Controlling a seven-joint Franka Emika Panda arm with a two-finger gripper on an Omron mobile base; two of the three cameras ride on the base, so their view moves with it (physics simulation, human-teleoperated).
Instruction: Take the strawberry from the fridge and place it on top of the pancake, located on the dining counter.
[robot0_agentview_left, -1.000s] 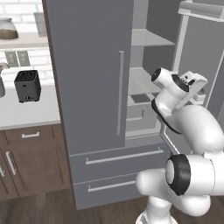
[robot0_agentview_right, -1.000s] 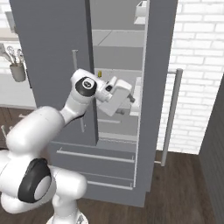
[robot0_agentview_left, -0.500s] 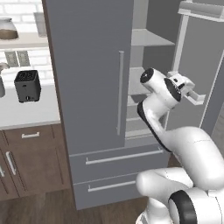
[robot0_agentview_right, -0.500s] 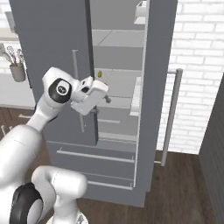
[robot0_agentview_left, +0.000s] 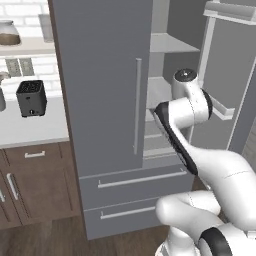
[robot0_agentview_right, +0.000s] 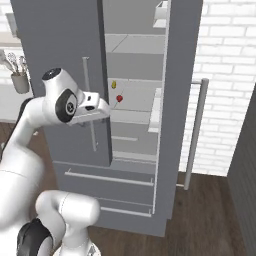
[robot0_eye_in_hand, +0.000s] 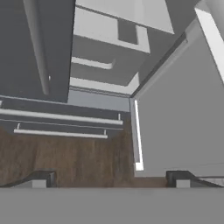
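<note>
The strawberry (robot0_agentview_right: 119, 98), a tiny red berry, sits on a pale middle shelf inside the fridge (robot0_agentview_right: 55, 40), just below a small yellow oblong item (robot0_agentview_right: 113, 85). The fridge (robot0_agentview_left: 100, 75) has its left door shut and its right door (robot0_agentview_right: 182, 75) swung wide. My white hand (robot0_agentview_right: 95, 107) hovers in front of the shut left door, a short way left of the berry and not touching it. Pointing down at the lower drawers (robot0_eye_in_hand: 65, 113) and the wooden floor, my gripper (robot0_eye_in_hand: 111, 179) is open with nothing between its fingertips. The pancake and the dining counter are out of view.
A black toaster (robot0_agentview_left: 31, 97) stands on the white wall counter (robot0_agentview_left: 30, 130) above brown cabinets (robot0_agentview_left: 35, 185), left of the fridge. A utensil holder (robot0_agentview_right: 20, 80) is beside the fridge. The open door (robot0_agentview_left: 225, 75) and a white brick wall (robot0_agentview_right: 225, 75) bound the right side.
My arm has swung and the hand has moved left, out from in front of the fridge opening to before the shut left door. The strawberry now shows uncovered. The gripper stayed open.
</note>
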